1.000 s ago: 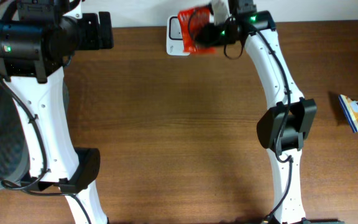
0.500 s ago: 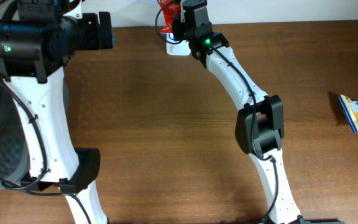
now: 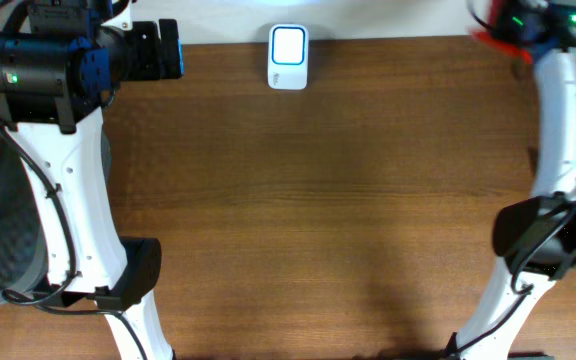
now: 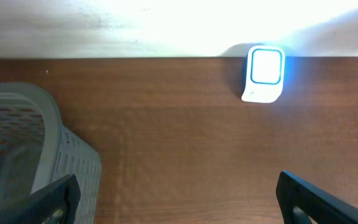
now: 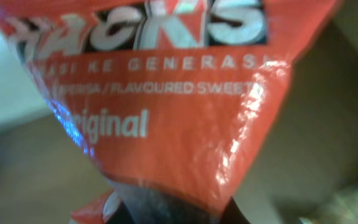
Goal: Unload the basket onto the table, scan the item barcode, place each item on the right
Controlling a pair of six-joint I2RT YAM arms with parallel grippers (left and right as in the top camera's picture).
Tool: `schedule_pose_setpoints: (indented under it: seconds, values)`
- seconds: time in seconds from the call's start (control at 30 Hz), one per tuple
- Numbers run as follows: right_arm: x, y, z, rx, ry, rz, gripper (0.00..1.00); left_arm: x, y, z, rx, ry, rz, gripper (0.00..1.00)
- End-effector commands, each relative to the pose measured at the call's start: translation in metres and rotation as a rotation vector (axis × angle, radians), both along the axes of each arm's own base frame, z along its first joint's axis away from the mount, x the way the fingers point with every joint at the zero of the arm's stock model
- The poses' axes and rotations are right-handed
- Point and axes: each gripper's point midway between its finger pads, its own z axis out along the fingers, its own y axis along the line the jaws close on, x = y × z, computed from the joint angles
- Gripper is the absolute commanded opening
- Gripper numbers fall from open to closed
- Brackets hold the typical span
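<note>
Snack packet (image 5: 185,124) scanning is arranged around the lit scanner (image 3: 288,58). Far left of it, a basket (image 4: 45,124) is placed, probably for finished goods. Nearer left, the left gripper (image 4: 179,179) is held wide open, empty. Far right of the scanner, the packet is pinched in the closed right gripper (image 5: 169,202), presumably off the table so any face can be presented. "Original" and "FLAVOURED SWEET" are legible; no barcode is shown.

We see a dark brown, wood-grain worktop (image 3: 318,200) filling most of the view. Beyond its far edge lies a pale surface (image 4: 135,25), washed out by strong light. A grey mesh basket (image 4: 17,143) sits at the left.
</note>
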Motion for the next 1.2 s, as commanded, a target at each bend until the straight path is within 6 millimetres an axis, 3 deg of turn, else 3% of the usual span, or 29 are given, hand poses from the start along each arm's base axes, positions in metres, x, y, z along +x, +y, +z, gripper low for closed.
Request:
schedule_pose_setpoints:
  seconds: [0.0, 0.07, 0.17, 0.2, 0.23, 0.27, 0.3, 0.4, 0.43, 0.5, 0.6, 0.63, 0.77, 0.87, 0.9, 1.0, 1.17]
  values:
    - [-0.040, -0.060, -0.047, 0.060, 0.170, -0.136, 0.04, -0.003, 0.002, 0.006, 0.000, -0.015, 0.006, 0.99]
    - [-0.066, -0.092, -0.074, 0.104, 0.256, -0.208, 0.04, -0.003, 0.002, 0.006, 0.000, -0.015, 0.006, 0.99]
    - [-0.084, -0.112, -0.103, 0.145, 0.340, -0.255, 0.04, -0.003, 0.002, 0.006, 0.000, -0.015, 0.006, 0.99]
    - [-0.086, -0.113, -0.110, 0.149, 0.356, -0.259, 0.23, -0.003, 0.002, 0.006, 0.000, -0.015, 0.006, 0.99]
    - [-0.086, -0.113, -0.114, 0.152, 0.361, -0.259, 0.61, -0.003, 0.002, 0.006, 0.000, -0.015, 0.006, 0.99]
    - [-0.087, -0.113, -0.118, 0.154, 0.368, -0.259, 0.75, -0.003, 0.002, 0.006, 0.000, -0.015, 0.006, 0.99]
    - [-0.088, -0.112, -0.120, 0.158, 0.378, -0.259, 0.75, -0.003, 0.002, 0.006, 0.000, -0.015, 0.006, 0.99]
    - [-0.101, -0.107, -0.123, 0.177, 0.427, -0.260, 0.91, -0.003, 0.002, 0.006, 0.000, -0.015, 0.006, 0.99]
    - [-0.106, -0.104, -0.122, 0.184, 0.445, -0.261, 0.96, -0.003, 0.002, 0.006, 0.000, -0.015, 0.006, 0.99]
    - [-0.117, -0.098, -0.113, 0.193, 0.466, -0.260, 0.99, -0.003, 0.002, 0.006, 0.000, -0.015, 0.006, 0.99]
    - [-0.132, -0.090, -0.071, 0.178, 0.424, -0.260, 0.99, -0.003, 0.002, 0.006, 0.000, -0.015, 0.006, 0.99]
    - [-0.137, -0.084, -0.047, 0.169, 0.378, -0.254, 0.99, -0.003, 0.002, 0.006, 0.000, -0.015, 0.006, 0.99]
    - [-0.166, -0.047, 0.038, 0.185, 0.205, -0.179, 0.99, -0.003, 0.002, 0.006, 0.000, -0.015, 0.006, 0.99]
    - [-0.186, 0.004, 0.091, 0.167, 0.084, 0.021, 0.99, -0.003, 0.002, 0.006, 0.000, -0.015, 0.006, 0.99]
    - [-0.203, 0.038, 0.106, 0.122, 0.061, 0.119, 0.99, -0.003, 0.002, 0.006, 0.000, -0.015, 0.006, 0.99]
    - [-0.231, 0.086, 0.108, 0.084, 0.035, 0.253, 0.99, -0.003, 0.002, 0.006, 0.000, -0.015, 0.006, 0.99]
    - [-0.314, 0.147, 0.069, 0.095, -0.093, 0.412, 0.99, -0.003, 0.004, 0.006, 0.000, -0.015, 0.010, 0.99]
